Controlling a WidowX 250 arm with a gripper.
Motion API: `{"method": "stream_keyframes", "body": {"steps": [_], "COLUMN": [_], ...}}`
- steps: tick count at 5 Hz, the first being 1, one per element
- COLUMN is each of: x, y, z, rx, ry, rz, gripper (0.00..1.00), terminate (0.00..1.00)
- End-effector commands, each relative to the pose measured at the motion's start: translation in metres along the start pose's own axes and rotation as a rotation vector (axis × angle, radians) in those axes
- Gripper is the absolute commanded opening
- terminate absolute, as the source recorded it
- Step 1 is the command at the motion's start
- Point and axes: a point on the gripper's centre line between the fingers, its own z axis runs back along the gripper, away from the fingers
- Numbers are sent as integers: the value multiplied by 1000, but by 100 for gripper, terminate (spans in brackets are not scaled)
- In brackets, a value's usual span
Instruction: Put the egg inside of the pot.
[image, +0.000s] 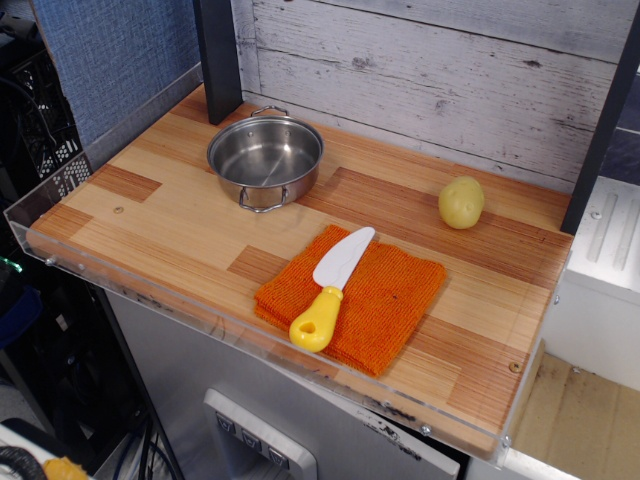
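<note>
Hand isn't anywhere in this shot, so I can't tell whether it's released, clenched or grasping anything. No arm visible either, just the setup.

Going left to right across the wooden bench (180, 225): it has a clear plastic lip running round the edges, and behind it there's a whitewashed plank wall (450, 80). At about 10 o'clock from the middle of the bench sits the pot (265, 160), shiny steel, upright, with one thin wire loop handle facing the front and another at the back. Looks like nothing's inside it, just reflections on the bottom.

Down at roughly 6 o'clock from the middle is an orange cloth (395, 295), folded into a rough square and turned at an angle. Lying on top of it is a toy knife (332, 288), white blade pointing up toward 1 o'clock, yellow handle hanging off the front left corner of the cloth toward 7 o'clock.

Then the egg (461, 202) at about 2 o'clock, pale yellow, a bit speckled, honestly looks like a little potato. It's sitting on bare wood, well apart from the pot and near the cloth's far corner but not touching it. A dark post (600, 130) stands just right of it.
</note>
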Motion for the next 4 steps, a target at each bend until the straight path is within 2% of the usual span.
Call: {"method": "stream_keyframes", "body": {"steps": [1,2,3,4], "x": [0,12,26,36], "y": [0,-14,-33,-47], "z": [0,-14,-42,-69], "rx": [0,0,25,27], "ry": [0,5,34,21], "rz": [0,36,63,101], "gripper": [100,100,100,100], "terminate": [0,0,0,0]}}
